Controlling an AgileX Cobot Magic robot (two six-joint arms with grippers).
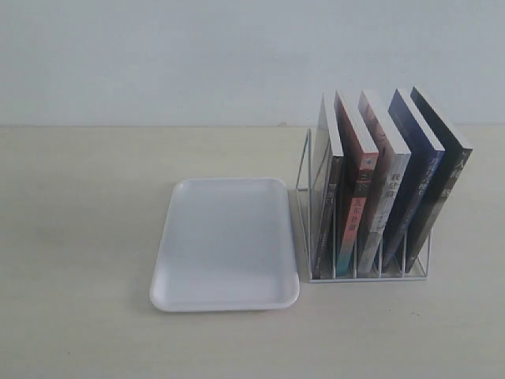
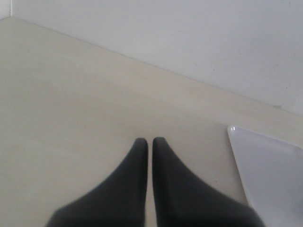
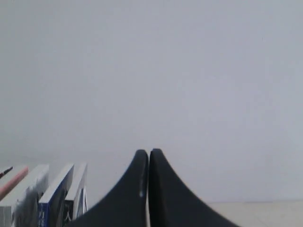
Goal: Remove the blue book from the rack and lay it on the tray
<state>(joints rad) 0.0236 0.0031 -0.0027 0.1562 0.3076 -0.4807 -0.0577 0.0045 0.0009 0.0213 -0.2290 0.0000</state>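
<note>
Blue spine, easy to pick out: see the blue book (image 1: 412,197) standing in the rack (image 1: 367,277), slotted between the white-spined book (image 1: 387,189) and the black book (image 1: 446,185), leaning like its neighbours. Not on the tray (image 1: 229,302).

From the right gripper (image 3: 148,155): off to one side of the fingertips and farther out than them, apart, no contact. Fingers pressed together tip to tip, nothing between. Aimed at bare wall (image 3: 151,71), not at the book.

From the left gripper (image 2: 150,141): can't place the book, outside that camera's frame. Catches only one corner of the tray, off to the side of the tips, near but not touching. Fingers closed tip to tip there too, nothing gripped, plain table (image 2: 71,94) beyond them.

Hidden or unclear:
- Cover of the book mostly masked by the white-spined book; only spine, page edge and a sliver of cover facing the exterior camera.
- Spine lettering too small to read.
- Foot of the spine crossed by the rack's wires.
- In the right wrist view only the top end in frame, cut off by the picture edge, slightly blurred.
- No gripper inside the exterior frame, so can't judge height above the table or true gap to the rack.
</note>
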